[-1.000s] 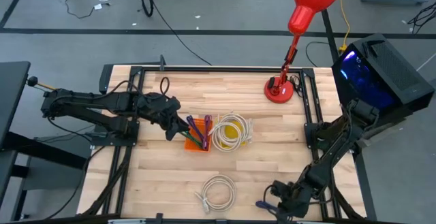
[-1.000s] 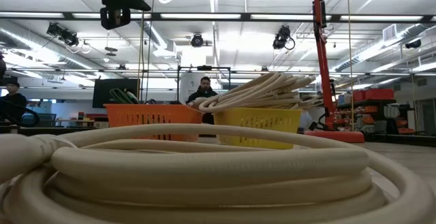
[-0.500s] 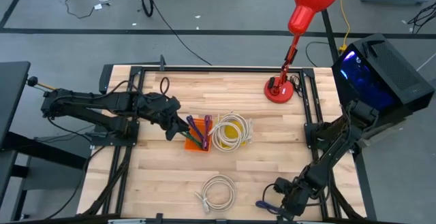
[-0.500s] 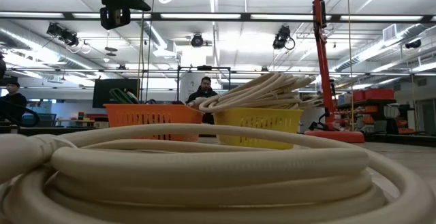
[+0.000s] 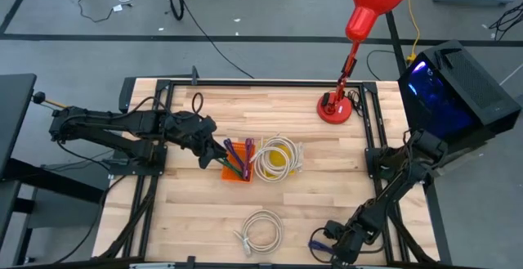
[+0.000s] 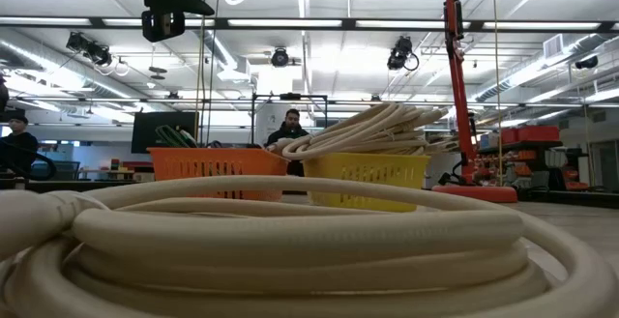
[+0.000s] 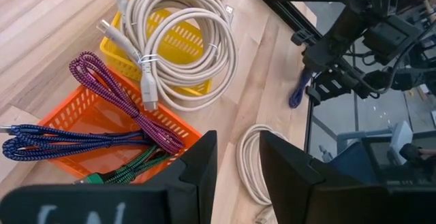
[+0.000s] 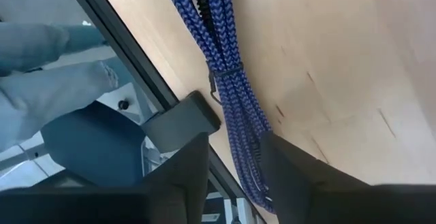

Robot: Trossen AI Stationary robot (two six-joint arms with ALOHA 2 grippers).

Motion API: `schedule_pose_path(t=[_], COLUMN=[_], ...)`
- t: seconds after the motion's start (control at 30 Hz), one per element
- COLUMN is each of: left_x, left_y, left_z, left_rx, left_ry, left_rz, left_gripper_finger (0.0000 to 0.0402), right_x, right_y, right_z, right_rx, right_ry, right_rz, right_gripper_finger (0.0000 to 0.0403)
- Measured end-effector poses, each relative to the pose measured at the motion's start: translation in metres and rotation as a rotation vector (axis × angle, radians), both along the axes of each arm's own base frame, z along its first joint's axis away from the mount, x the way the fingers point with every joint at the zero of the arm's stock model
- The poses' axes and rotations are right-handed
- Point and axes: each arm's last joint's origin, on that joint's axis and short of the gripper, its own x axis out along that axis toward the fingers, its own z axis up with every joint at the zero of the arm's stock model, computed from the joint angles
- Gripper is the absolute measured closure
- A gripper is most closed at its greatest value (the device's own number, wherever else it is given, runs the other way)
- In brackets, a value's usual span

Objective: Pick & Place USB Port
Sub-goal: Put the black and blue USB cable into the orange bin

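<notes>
Pickup stage: right gripper (image 8: 235,176), jaws spread, straddles the blue braided cable bundle (image 8: 228,94); next, squeeze. Left gripper (image 7: 235,176), jaws spread, hovers by the orange plastic basket (image 7: 88,115).

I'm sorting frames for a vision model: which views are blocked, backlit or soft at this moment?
Low view: a white cable coil close to the lens fills the lower half, and bright ceiling lights backlight the orange basket and yellow basket. Right wrist view: the blue braided cable sits close to the lens, the room behind soft. High view: evenly lit wooden table, purple glow on the black box.
</notes>
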Motion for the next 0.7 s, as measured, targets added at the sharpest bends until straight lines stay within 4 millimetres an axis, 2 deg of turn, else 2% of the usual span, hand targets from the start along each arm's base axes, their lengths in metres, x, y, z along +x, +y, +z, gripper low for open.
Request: schedule_pose_path(t=[0.2, 0.47, 0.7], left_x=[0.000, 0.000, 0.000], left_y=[0.000, 0.000, 0.000], left_z=[0.000, 0.000, 0.000], left_rx=[0.000, 0.004, 0.007], left_ry=[0.000, 0.000, -0.001], left_rz=[0.000, -0.002, -0.002], left_gripper_finger=[0.0287, 0.0287, 0.0287], right_x=[0.004, 0.013, 0.023], right_y=[-0.005, -0.016, -0.019], right_z=[-0.001, -0.003, -0.001], right_rx=[-0.012, -0.056, -0.018], right_ry=[0.009, 0.008, -0.026], right_rz=[-0.016, -0.040, -0.027], right_gripper_finger=[0.0248, 0.0248, 0.0250])
